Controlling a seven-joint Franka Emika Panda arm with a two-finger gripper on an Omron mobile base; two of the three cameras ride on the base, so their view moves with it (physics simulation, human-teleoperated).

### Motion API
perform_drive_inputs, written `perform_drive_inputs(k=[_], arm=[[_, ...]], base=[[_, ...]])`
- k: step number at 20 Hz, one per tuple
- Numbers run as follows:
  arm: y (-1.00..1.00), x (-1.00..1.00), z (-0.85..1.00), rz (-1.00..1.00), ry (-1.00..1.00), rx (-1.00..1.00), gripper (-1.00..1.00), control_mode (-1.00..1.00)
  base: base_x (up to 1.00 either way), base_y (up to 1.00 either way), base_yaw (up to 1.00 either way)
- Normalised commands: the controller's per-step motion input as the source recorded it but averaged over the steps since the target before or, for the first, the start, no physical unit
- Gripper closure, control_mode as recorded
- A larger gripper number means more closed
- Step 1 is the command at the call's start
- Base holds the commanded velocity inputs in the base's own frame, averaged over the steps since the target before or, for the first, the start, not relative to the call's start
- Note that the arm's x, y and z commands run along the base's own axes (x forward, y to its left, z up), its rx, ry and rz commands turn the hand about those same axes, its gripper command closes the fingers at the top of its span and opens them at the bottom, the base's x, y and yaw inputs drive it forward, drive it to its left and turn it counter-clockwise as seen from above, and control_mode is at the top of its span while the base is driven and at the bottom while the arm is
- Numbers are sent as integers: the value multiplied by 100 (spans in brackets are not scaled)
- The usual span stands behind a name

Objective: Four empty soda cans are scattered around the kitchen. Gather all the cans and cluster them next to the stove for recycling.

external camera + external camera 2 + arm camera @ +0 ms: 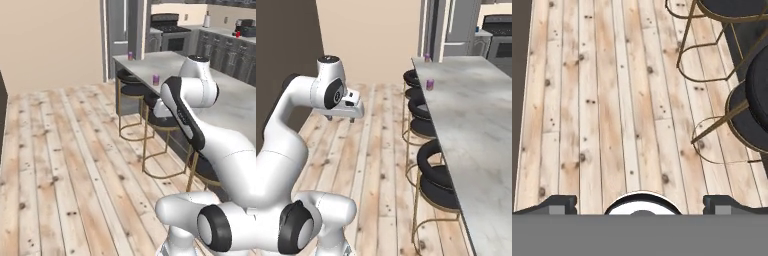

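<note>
- The long marble worktop (476, 125) fills the right side of the right base view; its left edge runs from the upper middle of the frame down to the lower right.
- Black stools with gold frames (438, 187) stand tucked along that edge; three show in the right base view.
- Left of the stools the plank floor (371, 165) lies open across the middle of the frame, up to the beige wall at the top.
- Two purple soda cans stand upright on the worktop, well apart: the nearer can (430, 84) close to the stool-side edge, the far can (427, 58) by the far corner.
- The stove (170, 31) sits at the top of the left base view, beyond the worktop.
- The gripper (640, 202) hangs over bare floor, fingers (559, 204) spread wide, holding nothing.
</note>
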Motion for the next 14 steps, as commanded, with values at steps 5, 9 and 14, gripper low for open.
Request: perform_drive_inputs(k=[5,9,14], arm=[[0,0,0,0,0,0,-100,100],[0,0,0,0,0,0,-100,100],[0,0,0,0,0,0,-100,100]], base=[[30,39,-5],[72,33,-18],[76,32,-23]])
